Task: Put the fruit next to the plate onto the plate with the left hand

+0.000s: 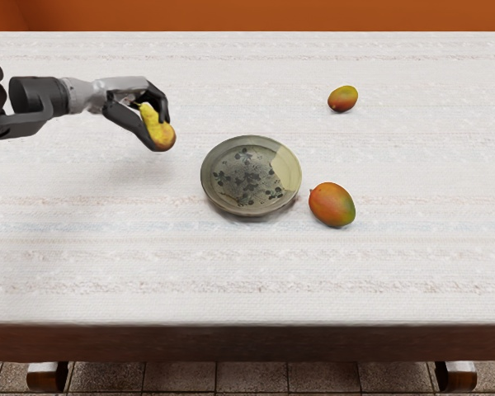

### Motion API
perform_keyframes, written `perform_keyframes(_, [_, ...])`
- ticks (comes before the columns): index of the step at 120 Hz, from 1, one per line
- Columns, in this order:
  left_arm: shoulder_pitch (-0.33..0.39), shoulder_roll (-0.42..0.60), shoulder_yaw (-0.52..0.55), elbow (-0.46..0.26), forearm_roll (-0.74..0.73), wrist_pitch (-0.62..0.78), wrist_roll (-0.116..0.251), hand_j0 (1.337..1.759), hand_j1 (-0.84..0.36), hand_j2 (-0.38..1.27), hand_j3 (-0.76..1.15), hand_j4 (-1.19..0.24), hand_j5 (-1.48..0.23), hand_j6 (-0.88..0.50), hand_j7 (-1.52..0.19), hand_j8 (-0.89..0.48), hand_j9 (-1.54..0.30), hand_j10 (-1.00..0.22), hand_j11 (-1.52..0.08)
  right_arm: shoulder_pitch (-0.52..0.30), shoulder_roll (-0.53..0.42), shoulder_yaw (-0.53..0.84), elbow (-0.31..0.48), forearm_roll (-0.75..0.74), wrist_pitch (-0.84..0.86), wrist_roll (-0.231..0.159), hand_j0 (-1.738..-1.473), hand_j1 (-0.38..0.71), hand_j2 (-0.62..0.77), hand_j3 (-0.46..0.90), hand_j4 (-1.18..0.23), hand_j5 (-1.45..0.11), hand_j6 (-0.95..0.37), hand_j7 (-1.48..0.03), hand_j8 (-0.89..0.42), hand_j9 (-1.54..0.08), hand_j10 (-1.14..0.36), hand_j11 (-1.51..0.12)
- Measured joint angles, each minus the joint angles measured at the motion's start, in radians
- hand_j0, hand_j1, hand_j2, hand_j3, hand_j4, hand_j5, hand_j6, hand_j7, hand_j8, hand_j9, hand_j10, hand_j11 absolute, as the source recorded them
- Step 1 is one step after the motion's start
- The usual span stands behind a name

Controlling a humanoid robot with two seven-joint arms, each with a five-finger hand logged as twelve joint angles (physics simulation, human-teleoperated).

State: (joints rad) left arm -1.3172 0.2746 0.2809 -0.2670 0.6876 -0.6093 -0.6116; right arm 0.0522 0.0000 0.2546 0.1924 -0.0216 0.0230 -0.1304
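Observation:
My left hand (148, 120) comes in from the left edge and is shut on a yellow-orange pear (157, 129), holding it above the table to the left of the plate. The round greenish plate (285, 164) with a dark floral pattern sits near the table's middle and has nothing on it. A red-orange mango (332, 205) lies just right of the plate, close to its rim. The right arm does not show.
A smaller mango (342, 98) lies farther back on the right. The white cloth-covered table (107, 247) stretches wide, with its front edge low in the picture and an orange wall behind.

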Motion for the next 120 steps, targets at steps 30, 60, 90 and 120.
perform_keyframes(30, [-0.053, -0.012, 0.000, -0.001, 0.001, -0.006, 0.000, 1.655, -0.41, 0.59, 0.00, -0.80, -1.20, -0.37, -1.16, -0.29, -1.12, -0.61, -1.13, 0.000, 0.000, 0.000, 0.000, 0.002, 0.000, 0.000, -1.658, -0.32, -0.01, 0.00, -0.03, -0.04, -0.03, -0.04, -0.03, -0.04, -0.03, -0.04])
perform_keyframes(60, [-0.090, -0.025, -0.001, -0.025, -0.001, -0.007, 0.000, 1.655, -0.41, 0.59, 0.00, -0.80, -1.21, -0.36, -1.17, -0.29, -1.12, -0.61, -1.13, 0.000, 0.000, 0.000, 0.002, 0.002, 0.000, 0.000, -1.658, -0.32, -0.01, 0.00, -0.03, -0.04, -0.03, -0.04, -0.03, -0.04, -0.03, -0.04])
perform_keyframes(90, [-0.112, -0.098, -0.001, -0.073, -0.002, -0.008, 0.005, 1.654, -0.42, 0.60, 0.00, -0.81, -1.23, -0.34, -1.19, -0.28, -1.14, -0.60, -1.15, 0.000, 0.000, 0.000, 0.001, 0.002, 0.000, 0.000, -1.658, -0.32, -0.01, 0.00, -0.03, -0.04, -0.03, -0.04, -0.03, -0.04, -0.03, -0.04])
perform_keyframes(120, [-0.114, -0.161, -0.001, -0.079, -0.005, -0.008, 0.019, 1.654, -0.42, 0.61, 0.00, -0.82, -1.24, -0.33, -1.20, -0.27, -1.14, -0.61, -1.16, 0.000, 0.000, 0.000, 0.001, 0.002, 0.000, 0.000, -1.658, -0.32, -0.01, 0.00, -0.03, -0.04, -0.03, -0.04, -0.03, -0.04, -0.03, -0.04])
